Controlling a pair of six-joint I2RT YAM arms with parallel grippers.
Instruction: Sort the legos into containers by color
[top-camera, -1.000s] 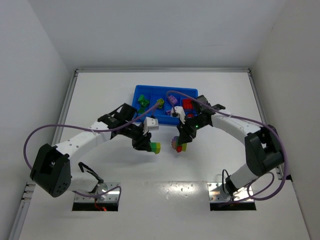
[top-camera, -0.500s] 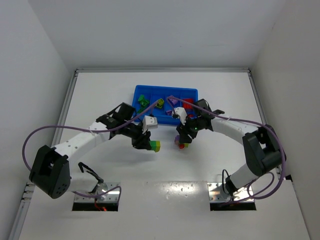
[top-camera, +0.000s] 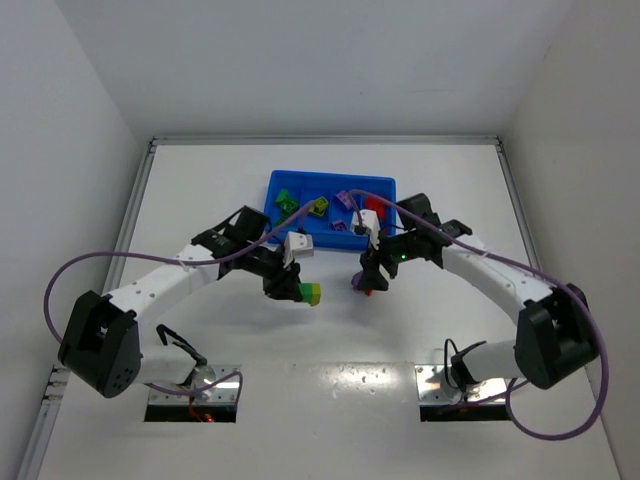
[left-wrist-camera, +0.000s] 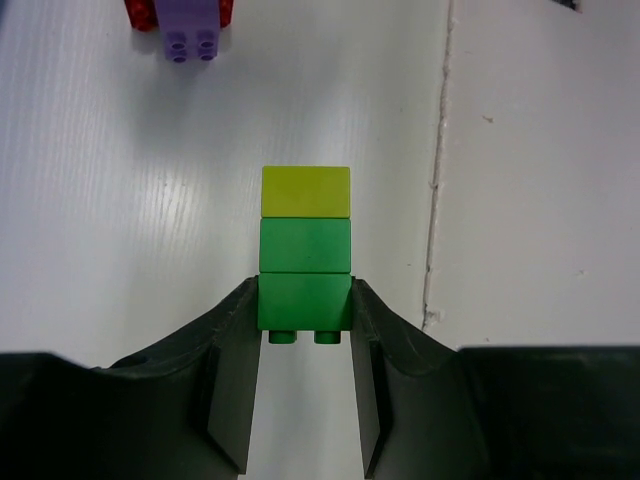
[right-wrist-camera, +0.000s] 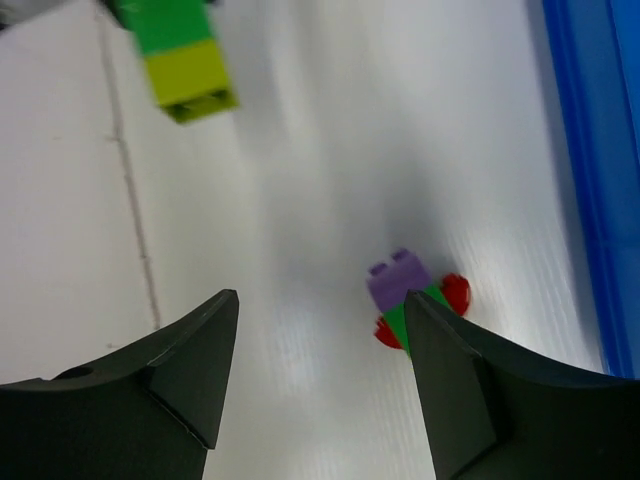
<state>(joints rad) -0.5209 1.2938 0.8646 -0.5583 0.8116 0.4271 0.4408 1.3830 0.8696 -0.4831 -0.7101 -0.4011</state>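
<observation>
My left gripper (top-camera: 293, 289) is shut on a short stack of two green bricks and one yellow-green brick (top-camera: 310, 293), held low over the table; the left wrist view shows the lowest green brick (left-wrist-camera: 305, 300) clamped between the fingers. My right gripper (top-camera: 369, 272) is open, and a small purple, green and red stack (right-wrist-camera: 408, 298) lies on the table below it. That stack also shows in the top view (top-camera: 359, 286) and in the left wrist view (left-wrist-camera: 182, 22). The blue tray (top-camera: 330, 177) behind holds green, yellow-green, purple and red bricks.
The tray's near wall (right-wrist-camera: 588, 150) runs along the right edge of the right wrist view. A seam in the table (left-wrist-camera: 437, 180) runs just right of the held stack. White walls enclose the table on the left, back and right.
The right arm's elbow has swung out to the right and its gripper has shifted slightly up and right; the purple stack now lies on the table. The left gripper has barely moved.
</observation>
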